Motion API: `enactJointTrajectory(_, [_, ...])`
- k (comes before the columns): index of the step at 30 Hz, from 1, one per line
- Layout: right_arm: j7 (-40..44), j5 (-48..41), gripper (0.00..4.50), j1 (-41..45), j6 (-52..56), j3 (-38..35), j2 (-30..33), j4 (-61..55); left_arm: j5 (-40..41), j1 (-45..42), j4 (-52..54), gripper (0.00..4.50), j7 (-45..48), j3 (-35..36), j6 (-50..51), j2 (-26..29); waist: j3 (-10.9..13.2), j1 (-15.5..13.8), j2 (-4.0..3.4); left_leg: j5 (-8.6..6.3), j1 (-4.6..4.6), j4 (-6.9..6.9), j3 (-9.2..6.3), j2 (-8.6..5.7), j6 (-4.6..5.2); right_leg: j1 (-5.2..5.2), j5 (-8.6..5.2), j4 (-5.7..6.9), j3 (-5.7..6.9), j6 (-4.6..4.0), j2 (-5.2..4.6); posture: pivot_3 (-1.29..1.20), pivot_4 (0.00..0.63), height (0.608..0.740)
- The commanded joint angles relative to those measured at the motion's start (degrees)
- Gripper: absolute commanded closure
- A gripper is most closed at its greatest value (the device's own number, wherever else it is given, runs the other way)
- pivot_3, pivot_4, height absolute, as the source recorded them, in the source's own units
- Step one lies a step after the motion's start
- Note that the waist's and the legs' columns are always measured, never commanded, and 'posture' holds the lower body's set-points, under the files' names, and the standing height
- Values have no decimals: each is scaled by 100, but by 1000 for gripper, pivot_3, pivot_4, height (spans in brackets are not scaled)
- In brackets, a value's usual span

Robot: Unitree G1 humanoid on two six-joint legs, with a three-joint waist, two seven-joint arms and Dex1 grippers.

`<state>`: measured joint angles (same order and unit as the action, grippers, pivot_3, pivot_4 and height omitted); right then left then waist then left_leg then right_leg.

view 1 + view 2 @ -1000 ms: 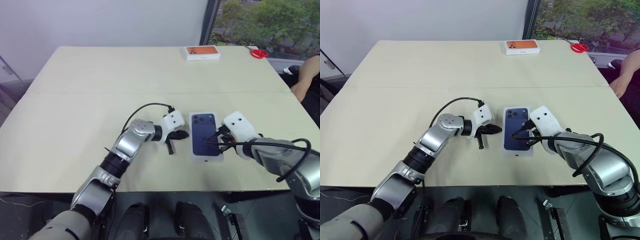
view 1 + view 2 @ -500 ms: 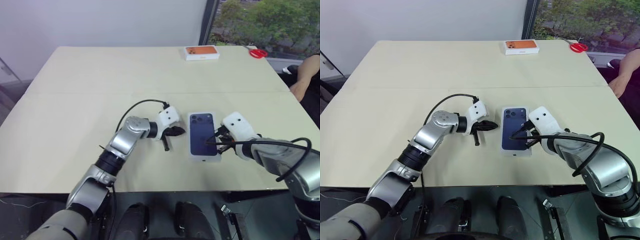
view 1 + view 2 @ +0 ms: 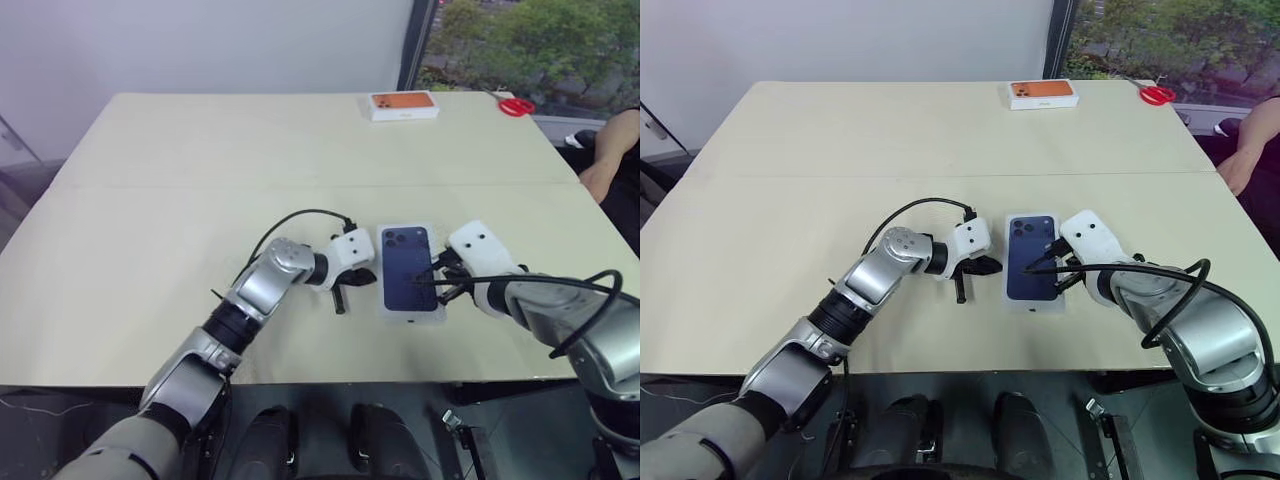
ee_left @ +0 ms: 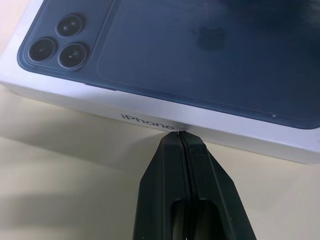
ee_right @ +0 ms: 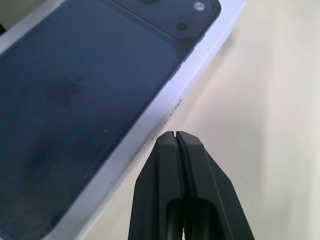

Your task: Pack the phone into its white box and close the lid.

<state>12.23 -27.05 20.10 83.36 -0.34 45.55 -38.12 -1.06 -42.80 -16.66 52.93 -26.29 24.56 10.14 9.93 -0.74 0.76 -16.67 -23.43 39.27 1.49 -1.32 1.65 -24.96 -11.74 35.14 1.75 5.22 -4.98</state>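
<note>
Flanking the box (image 3: 411, 281), both grippers are sitting closed and empty.
Lying flat on the table (image 3: 180, 190), the box is showing a dark blue phone picture on its lid (image 4: 200, 55); the left gripper (image 4: 178, 140) is touching one long side wall with its tips, the right gripper (image 5: 175, 136) is hovering just beside the opposite side; an orange box (image 3: 404, 104) and red scissors (image 3: 517, 105) are lying well beyond both.

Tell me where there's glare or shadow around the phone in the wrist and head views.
Left wrist view: a faint pale sheen crosses the phone, and the white box drops a soft shadow on the table beside the shut left gripper. Right wrist view: the phone looks dim, with no strong glare. Left eye view: even light, only faint shadows.
</note>
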Motion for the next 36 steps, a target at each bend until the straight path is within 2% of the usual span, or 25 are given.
enactJointTrajectory(1, [89, 51, 4432, 120, -18, -43, 8, -295, 26, -84, 155, 4500, -33, 61, -20, -71, 0, -2, 0, 0, 0, 0, 0, 0, 0, 0, 0, 0, 0, 0, 0, 0, 150, 740])
enactJointTrajectory(36, [345, 295, 4432, -73, 190, -269, -263, -273, 526, 81, 507, 4500, -224, 514, 225, -613, 0, -9, 0, 0, 0, 0, 0, -1, 0, 1, 0, 0, 0, 0, -1, 0, 150, 740])
